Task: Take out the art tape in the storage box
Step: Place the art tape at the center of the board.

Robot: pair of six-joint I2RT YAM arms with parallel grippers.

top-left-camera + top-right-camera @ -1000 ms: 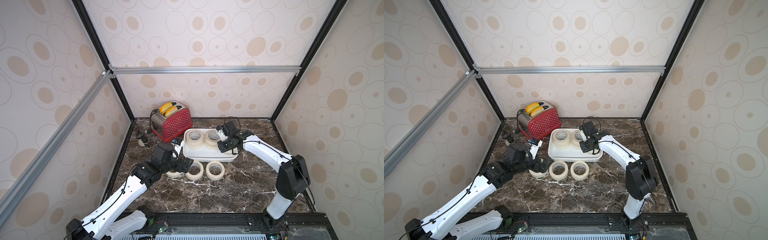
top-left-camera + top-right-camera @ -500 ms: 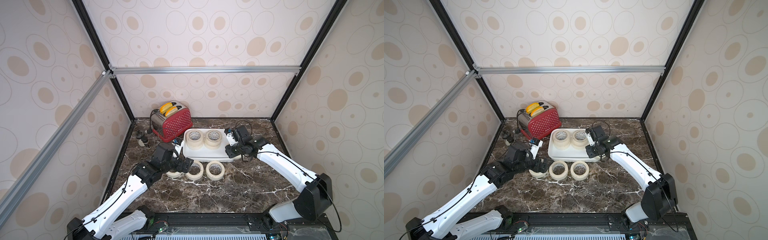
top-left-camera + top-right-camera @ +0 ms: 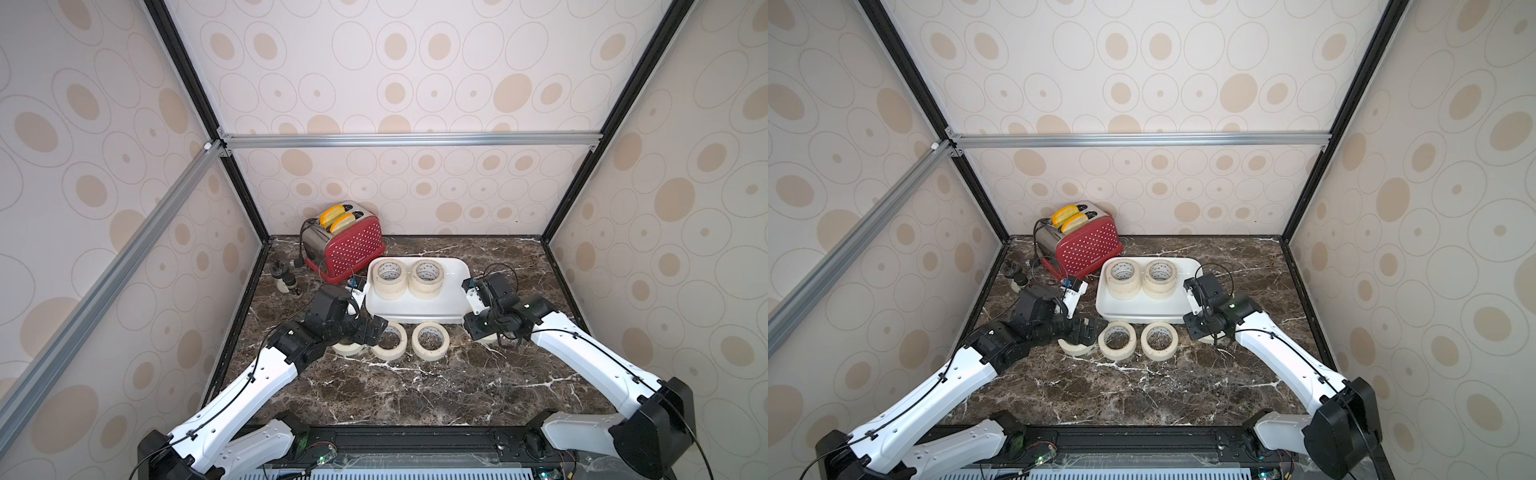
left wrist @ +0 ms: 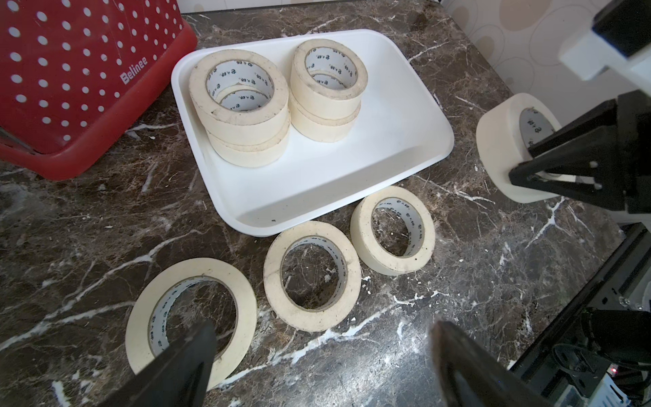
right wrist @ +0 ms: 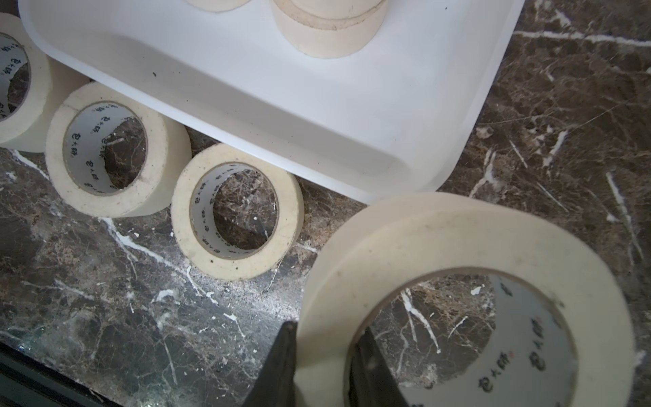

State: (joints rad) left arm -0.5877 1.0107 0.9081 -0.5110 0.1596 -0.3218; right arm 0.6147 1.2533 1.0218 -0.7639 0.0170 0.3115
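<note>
Left gripper (image 4: 320, 356), lower edge of its wrist view: jaws wide apart with nothing between them, one finger over the nearest of three rolls (image 4: 311, 276). These lie flat in a row on the table (image 4: 468, 289), just in front of the tray (image 4: 435, 155). Right gripper (image 5: 324, 366), lower centre of its wrist view: closed on the wall of a held roll (image 5: 458, 239), one finger outside and one inside the core. The roll is tilted, just off the tray's near corner; cannot tell if it touches the table. Risk 1: the pinch is on one wall only and the roll is canted, so a release from this pose may land it on edge, and it could roll off or bump the tray. Risk 2: the row sits just beside the tray rim, so a low left-arm reach toward the tray would likely sweep those rolls. Further back, centre of both top views, two stacks (image 3: 389, 278) of two are in the tray, and one upper roll sits off-centre. Risk 3: a careless pull may drag its partner or slide the light tray into the toaster (image 3: 345, 245) behind. Risk 4: the two arms could clash over the tray.
</note>
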